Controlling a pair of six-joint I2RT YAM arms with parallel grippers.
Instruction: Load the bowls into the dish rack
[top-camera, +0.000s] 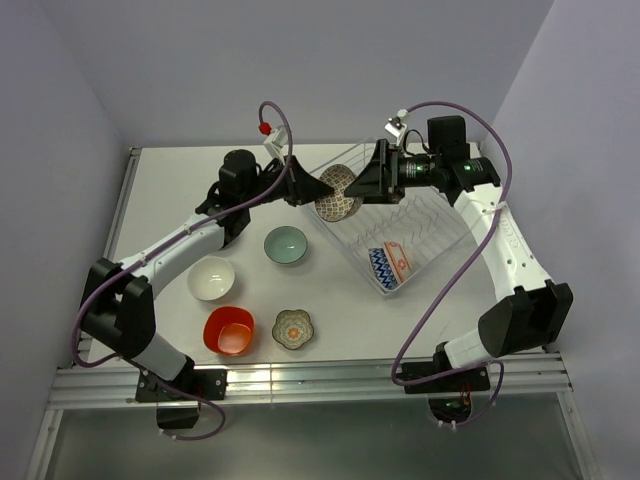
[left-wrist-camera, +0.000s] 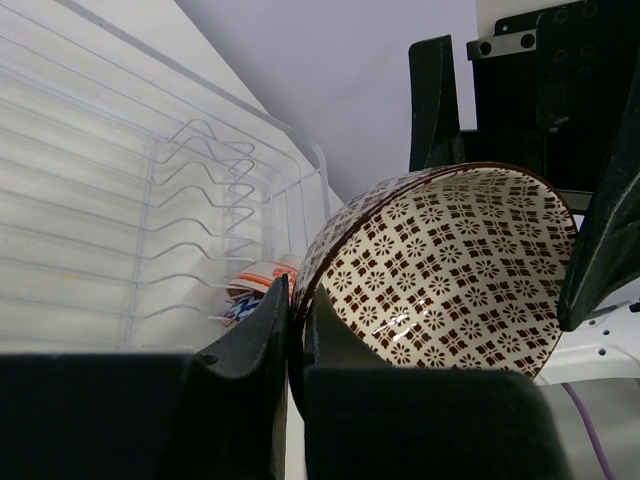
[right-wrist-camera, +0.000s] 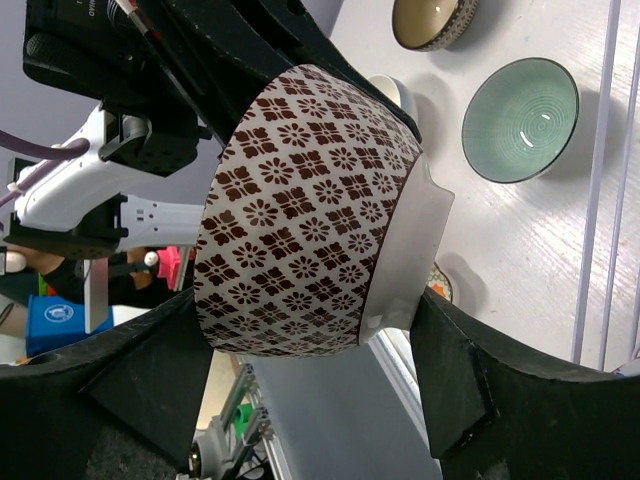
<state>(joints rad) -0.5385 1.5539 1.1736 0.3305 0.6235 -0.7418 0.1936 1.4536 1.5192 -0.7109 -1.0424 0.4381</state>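
Two bowls (top-camera: 390, 265) sat in the rack (top-camera: 440, 215); I saw left claw (top-camera: 303, 192) pinching a third (right-wrist-camera: 300, 200), right claw's (top-camera: 355, 188) grip indeterminate, others (top-camera: 286, 244) waiting.

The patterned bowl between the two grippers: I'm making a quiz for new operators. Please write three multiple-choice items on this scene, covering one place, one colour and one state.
1. Where is the pale teal bowl?
A. in the dish rack
B. in a gripper
C. on the table

2. What colour is the pattern on the held bowl?
A. brown
B. blue
C. green

3. How is the left gripper?
A. open and empty
B. shut on the held bowl's rim
C. out of view

Answers:
1 C: the top view shows it sitting upright on the bare tabletop.
2 A: both wrist views show brown motifs on white.
3 B: the left wrist view shows one finger inside the rim and one outside, pinching it.
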